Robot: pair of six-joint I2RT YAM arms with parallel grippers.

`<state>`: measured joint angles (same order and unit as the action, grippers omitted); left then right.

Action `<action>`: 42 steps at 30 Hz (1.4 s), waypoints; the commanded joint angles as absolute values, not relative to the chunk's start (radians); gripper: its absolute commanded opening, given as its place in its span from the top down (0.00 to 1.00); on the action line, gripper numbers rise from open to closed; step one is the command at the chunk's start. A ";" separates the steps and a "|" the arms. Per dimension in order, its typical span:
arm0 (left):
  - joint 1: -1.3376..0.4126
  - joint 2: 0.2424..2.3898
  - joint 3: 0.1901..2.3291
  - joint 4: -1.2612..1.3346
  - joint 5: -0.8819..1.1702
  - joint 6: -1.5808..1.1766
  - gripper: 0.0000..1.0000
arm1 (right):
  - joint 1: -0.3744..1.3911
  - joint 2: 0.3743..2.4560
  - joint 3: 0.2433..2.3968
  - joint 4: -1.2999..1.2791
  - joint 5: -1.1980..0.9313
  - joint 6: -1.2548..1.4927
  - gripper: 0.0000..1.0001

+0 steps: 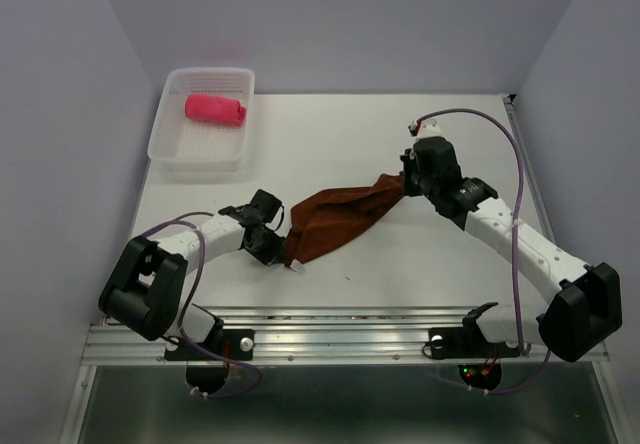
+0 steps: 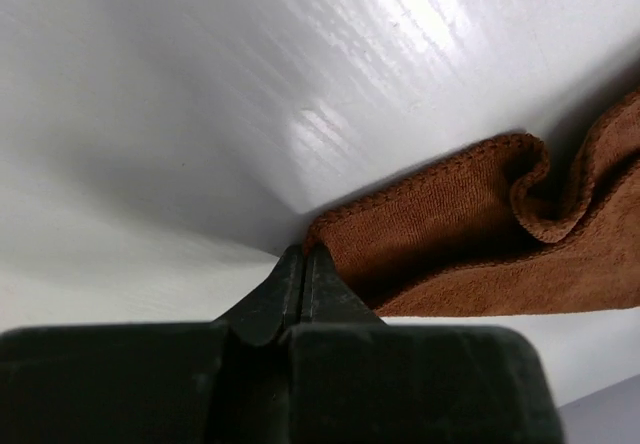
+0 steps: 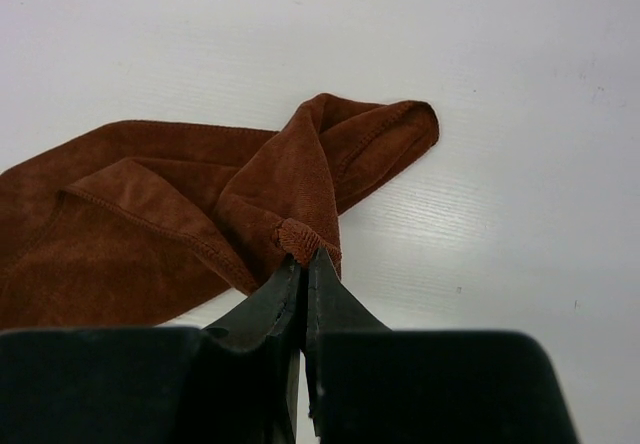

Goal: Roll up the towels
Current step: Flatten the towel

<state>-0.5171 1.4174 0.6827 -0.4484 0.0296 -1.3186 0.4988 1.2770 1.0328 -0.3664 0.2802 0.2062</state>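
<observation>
While the rust brown towel is lying stretched across the counter, left tool is pinching its near corner, right tool is clamping the far corner. Pink towel is sitting rolled in white basket.

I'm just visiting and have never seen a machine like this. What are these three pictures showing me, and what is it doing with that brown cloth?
These are two robot arms bolted at the near edge of a white table. The wide picture comes from a camera above and behind them. The other two come from small cameras on each wrist, so the dark shapes at the bottom are each gripper's own fingers.

A brown towel lies stretched between the arms. The left gripper is shut on one corner, and the right gripper is shut on the opposite end, as the wrist pictures show up close.

At the far left stands a white basket holding a pink towel, already rolled.
</observation>
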 commanded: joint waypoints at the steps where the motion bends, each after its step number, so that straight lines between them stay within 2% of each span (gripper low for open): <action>1: -0.523 1.470 0.656 -0.467 -0.118 -1.284 1.00 | 0.494 1.218 1.049 -0.337 0.299 0.193 0.99; 6: -0.523 1.421 0.762 -0.506 -0.201 -1.229 1.00 | 0.485 1.197 1.064 -0.336 0.360 0.189 0.99; 13: -0.515 1.206 1.027 -0.679 -0.510 -1.216 1.00 | 0.423 1.122 1.166 -0.308 0.448 0.160 0.99; 17: -0.505 1.091 1.103 -0.655 -0.567 -1.189 1.00 | 0.423 1.071 1.201 -0.305 0.457 0.156 0.99; 26: -0.492 0.904 1.287 -0.698 -0.701 -1.114 1.00 | 0.423 0.789 1.236 -0.308 0.523 0.138 0.99; 32: -0.492 0.746 1.325 -0.652 -0.637 -1.046 1.00 | 0.423 0.591 1.272 -0.389 0.381 0.138 0.99; 37: -0.492 0.628 1.299 -0.617 -0.531 -1.037 1.00 | 0.423 0.477 1.302 -0.477 0.414 0.187 0.99; 42: -0.492 0.647 1.244 -0.575 -0.425 -1.035 1.00 | 0.423 0.433 1.293 -0.526 0.437 0.206 0.99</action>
<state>-0.4980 0.6018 1.2831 -0.6197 -0.4580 -1.0748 0.4267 0.4404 1.2839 -0.4732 0.3660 0.1967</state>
